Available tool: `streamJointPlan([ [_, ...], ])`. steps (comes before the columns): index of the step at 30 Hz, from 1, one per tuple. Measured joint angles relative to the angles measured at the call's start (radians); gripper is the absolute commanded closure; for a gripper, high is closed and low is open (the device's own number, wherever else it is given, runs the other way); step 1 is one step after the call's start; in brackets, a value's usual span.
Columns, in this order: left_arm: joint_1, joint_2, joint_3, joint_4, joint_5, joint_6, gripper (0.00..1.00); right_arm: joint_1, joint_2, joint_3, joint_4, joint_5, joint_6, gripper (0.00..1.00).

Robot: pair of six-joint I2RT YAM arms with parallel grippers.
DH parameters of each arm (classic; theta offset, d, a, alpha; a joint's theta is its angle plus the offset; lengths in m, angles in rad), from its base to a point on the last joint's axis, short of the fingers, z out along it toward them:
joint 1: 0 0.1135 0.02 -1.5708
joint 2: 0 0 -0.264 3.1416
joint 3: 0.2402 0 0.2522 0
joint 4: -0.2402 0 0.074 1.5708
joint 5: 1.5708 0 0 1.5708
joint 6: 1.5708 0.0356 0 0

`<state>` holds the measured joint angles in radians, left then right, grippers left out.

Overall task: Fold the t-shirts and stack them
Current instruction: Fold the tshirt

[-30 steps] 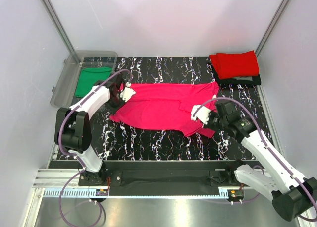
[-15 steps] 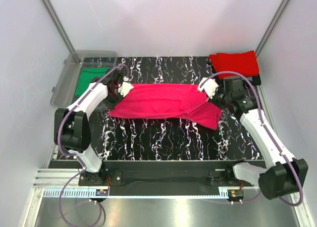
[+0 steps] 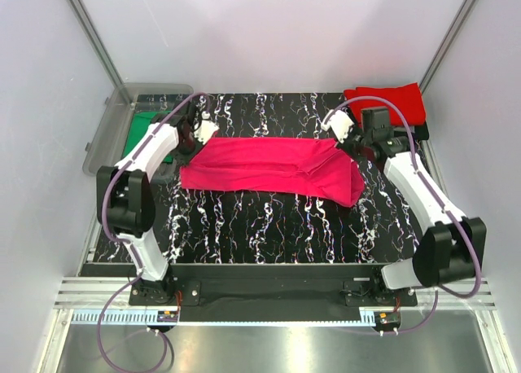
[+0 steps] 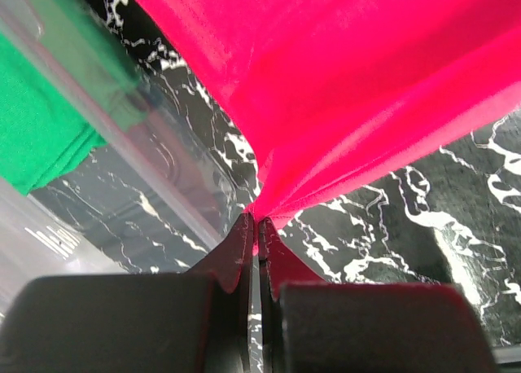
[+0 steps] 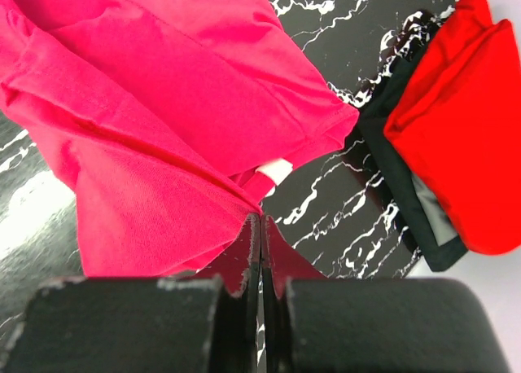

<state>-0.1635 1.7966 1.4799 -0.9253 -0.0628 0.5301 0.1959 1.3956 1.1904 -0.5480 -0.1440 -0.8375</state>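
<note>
Magenta-pink cloth t-shirt (image 3: 269,165) lies as a long folded band across the far middle of the black white-veined marble-pattern table (image 3: 269,234). Left gripper (image 4: 254,223): jaws pinched together on the band's left corner, cloth bunching into the tips. Right gripper (image 5: 260,220): jaws clamped tight on the right end's far edge. The left end sits just beside the clear plastic bin (image 3: 110,137), which holds the green t-shirt (image 4: 41,137). The right end is near the folded red t-shirt (image 5: 472,145), which rests on a black folded garment (image 5: 399,202) at the far right corner. A broad strip of marble shows between the band's near edge and the arm bases. Small white neck label (image 5: 275,172) at the collar; no writing can be read on it.
</note>
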Motion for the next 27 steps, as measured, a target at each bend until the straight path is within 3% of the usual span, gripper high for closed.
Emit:
streamJointPlan([
  [27,0.006,0.258,0.227,-0.002,-0.060,-0.006,1.00,-0.031,0.454,0.353,0.047,-0.032,-0.019,1.00],
])
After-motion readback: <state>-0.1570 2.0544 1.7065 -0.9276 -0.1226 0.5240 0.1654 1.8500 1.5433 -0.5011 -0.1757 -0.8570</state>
